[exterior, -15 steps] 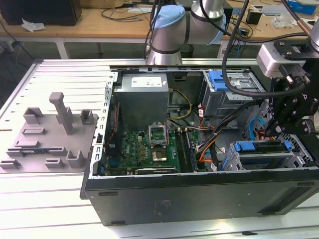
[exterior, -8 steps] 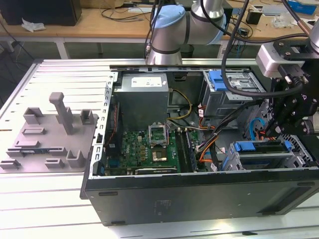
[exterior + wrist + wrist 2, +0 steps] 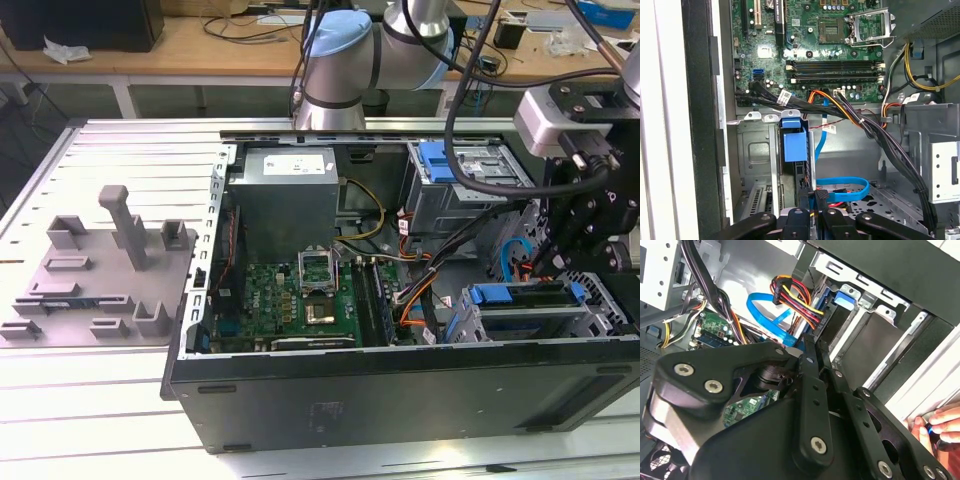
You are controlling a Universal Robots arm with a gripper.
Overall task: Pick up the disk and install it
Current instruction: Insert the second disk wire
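Observation:
The disk (image 3: pixel 530 320) sits on edge in the drive cage at the exterior view's right end of the open computer case (image 3: pixel 400 390). Its blue bracket (image 3: pixel 500 295) faces up. In the first wrist view the bracket's blue tab (image 3: pixel 794 142) stands in the cage slot, and in the second wrist view it appears as a blue end (image 3: pixel 844 297). My gripper (image 3: pixel 548 262) hangs just over that cage. Its two black fingers (image 3: pixel 810 390) lie together, shut, with nothing seen between them. The tips (image 3: pixel 813 197) are close to the bracket; I cannot tell whether they touch it.
A grey power-supply box (image 3: pixel 290 195) and green motherboard (image 3: pixel 300 300) fill the case's middle. Cable bundles (image 3: pixel 850 112) and a blue flat cable (image 3: pixel 845 187) run beside the cage. A second blue-latched cage (image 3: pixel 445 160) is behind. A grey fixture plate (image 3: pixel 100 270) lies outside. A hand (image 3: pixel 940 425) holds a small dark object beyond the case edge.

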